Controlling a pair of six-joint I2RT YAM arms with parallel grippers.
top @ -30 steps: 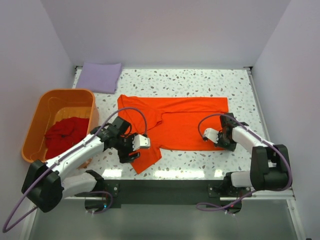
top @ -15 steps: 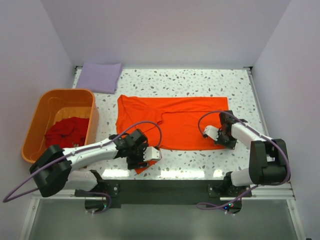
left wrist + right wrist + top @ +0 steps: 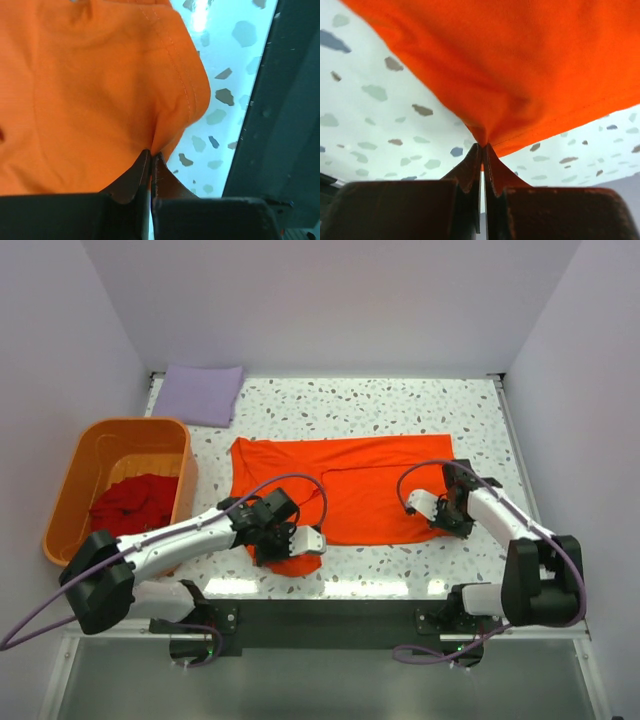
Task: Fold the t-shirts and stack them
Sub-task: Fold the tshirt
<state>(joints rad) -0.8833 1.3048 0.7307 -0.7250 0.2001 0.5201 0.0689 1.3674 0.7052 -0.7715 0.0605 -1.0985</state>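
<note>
The step in hand looks like the first fold of the bright orange t-shirt (image 3: 350,485), with both arms gripping its near edge. The left gripper (image 3: 151,156) is clenched on a pinch of cloth beside a double-stitched hem, which curls in a soft rounded lobe just ahead of its fingertips and to their right. The right gripper (image 3: 482,146) is also clamped tight, its jaws meeting on a tented peak of the shirt's edge, and the fabric rises away from that pinch in taut radiating creases. The rest of the shirt spreads flat beyond and between the two grippers.

My judgement is that the next move calls for both arms to lift together and carry the near edge away from themselves over the body of the shirt. They should match height and pace so the thin knit does not skew or bunch.

The cloth is matte, fine-ribbed and limp, and it will drape from each pinch, not hold a line. The speckled terrazzo table top (image 3: 400,405) under it is glossy and hard.

Off to the outer side of the left gripper, a darker red t-shirt (image 3: 130,502) lies crumpled in a rigid orange plastic tub (image 3: 72,465). Far beyond that gripper, a pale lavender t-shirt (image 3: 203,393) sits as a neat folded rectangle
</note>
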